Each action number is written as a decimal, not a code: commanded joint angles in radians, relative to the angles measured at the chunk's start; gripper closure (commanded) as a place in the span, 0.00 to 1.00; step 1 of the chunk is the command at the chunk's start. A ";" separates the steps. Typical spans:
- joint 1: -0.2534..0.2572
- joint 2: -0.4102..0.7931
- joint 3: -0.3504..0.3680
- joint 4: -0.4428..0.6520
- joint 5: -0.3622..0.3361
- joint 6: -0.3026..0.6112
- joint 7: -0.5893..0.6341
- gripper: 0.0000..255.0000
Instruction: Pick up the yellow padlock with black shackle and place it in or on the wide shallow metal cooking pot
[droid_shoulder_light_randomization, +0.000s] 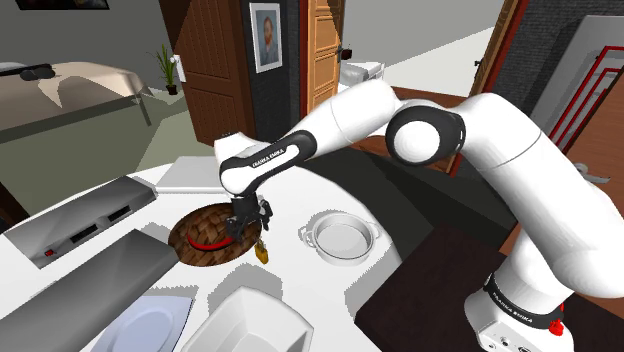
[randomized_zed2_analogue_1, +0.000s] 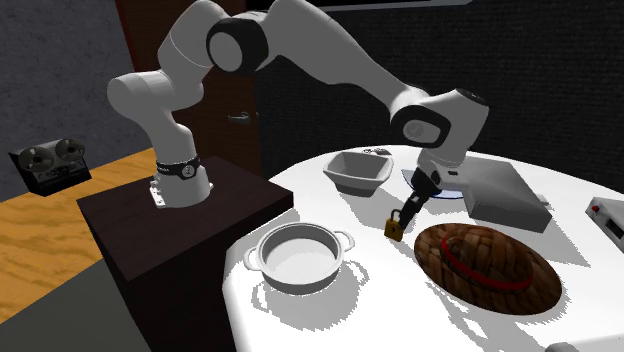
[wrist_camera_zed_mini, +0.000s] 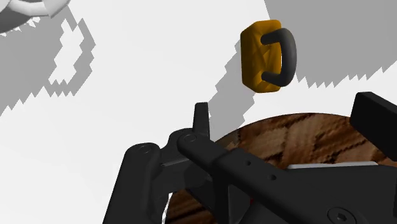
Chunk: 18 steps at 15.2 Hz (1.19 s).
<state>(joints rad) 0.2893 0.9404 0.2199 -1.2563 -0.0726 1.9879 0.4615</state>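
**Operator:** Where does the padlock sit from the pincer?

**Spotter:** Your pincer (wrist_camera_zed_mini: 286, 108) is wide open and holds nothing. The padlock (wrist_camera_zed_mini: 262, 57) is on the desk (wrist_camera_zed_mini: 146, 76) just ahead of the fingertips (wrist_camera_zed_mini: 201, 114), roughly in line with the gap but apart from both. You'd have to go forward and down to get the fingers around it, I'd say.

**Operator:** How is it turned?

**Spotter:** In the wrist view the yellow body's longer side runs away from you. The black shackle (wrist_camera_zed_mini: 286, 56) sticks out sideways, along the line from one finger to the other. As the pincer stands, I judge you'd close across body and shackle together. A turn of the wrist might give you the flatter faces instead.

**Operator:** And the pot?

**Spotter:** In the second exterior view the pot (randomized_zed2_analogue_1: 292, 281) is toward the stand from the padlock (randomized_zed2_analogue_1: 394, 229), near but not touching. The hat (randomized_zed2_analogue_1: 485, 262) lies on the other side, and your pincer (randomized_zed2_analogue_1: 408, 212) hangs over the padlock between them.

**Operator:** Anything you can't make out?

**Spotter:** I can't tell whether the lock stands on edge or lies flat. In the shoulder view it is a small spot under the pincer (droid_shoulder_light_randomization: 252, 228). The wrist view cuts the pot off at a corner, and your own hand covers much of the hat.
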 joint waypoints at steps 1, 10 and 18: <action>0.003 0.018 -0.002 0.001 -0.002 0.018 0.001 0.00; 0.005 0.037 -0.004 -0.015 -0.004 0.053 0.003 0.00; 0.005 0.037 -0.004 -0.014 -0.004 0.052 0.003 1.00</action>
<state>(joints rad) 0.2936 0.9758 0.2150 -1.2710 -0.0774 2.0405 0.4643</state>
